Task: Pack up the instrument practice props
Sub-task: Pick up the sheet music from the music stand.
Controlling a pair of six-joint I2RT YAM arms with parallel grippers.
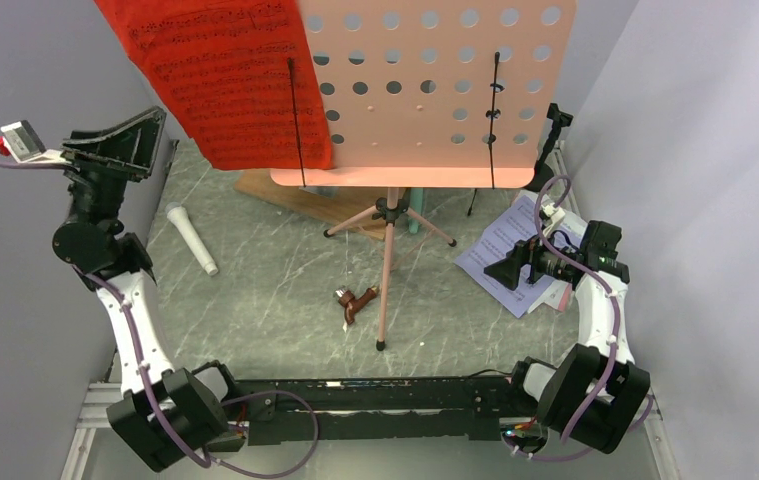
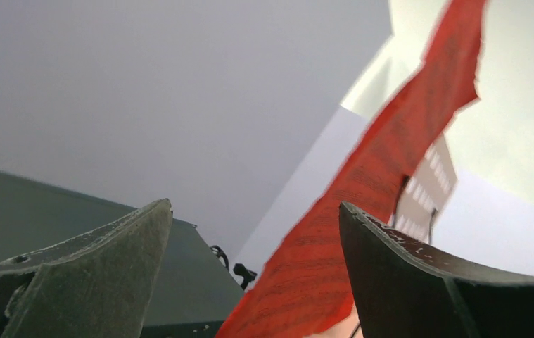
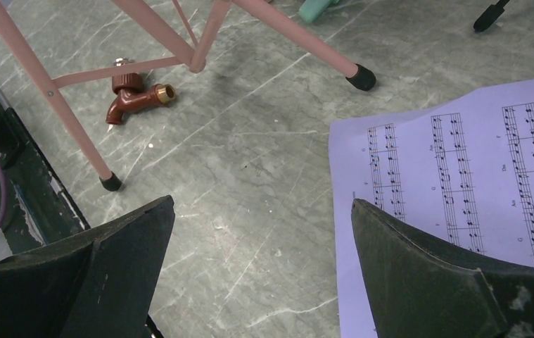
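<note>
The pink perforated music desk [image 1: 425, 90] stands on its pink tripod legs [image 1: 388, 250] at the back of the table. A red sheet-music page [image 1: 220, 80] hangs over its left side. My left gripper [image 1: 153, 142] is raised left of that page and open; in the left wrist view the red page [image 2: 362, 211] shows beyond the empty left gripper [image 2: 255, 211]. A white microphone [image 1: 192, 240] lies at the left. My right gripper [image 1: 503, 268] hovers open at the left edge of the lavender sheet-music page [image 1: 515, 250] [image 3: 461, 155]. A mint microphone [image 3: 316, 8] lies behind the tripod.
A small brown piece [image 1: 355, 300] [image 3: 134, 102] lies beside the tripod's front leg [image 3: 74, 120]. A black mic mount [image 1: 555, 125] stands at the back right near the wall. A wooden board [image 1: 285, 190] lies under the desk. Grey walls close in both sides.
</note>
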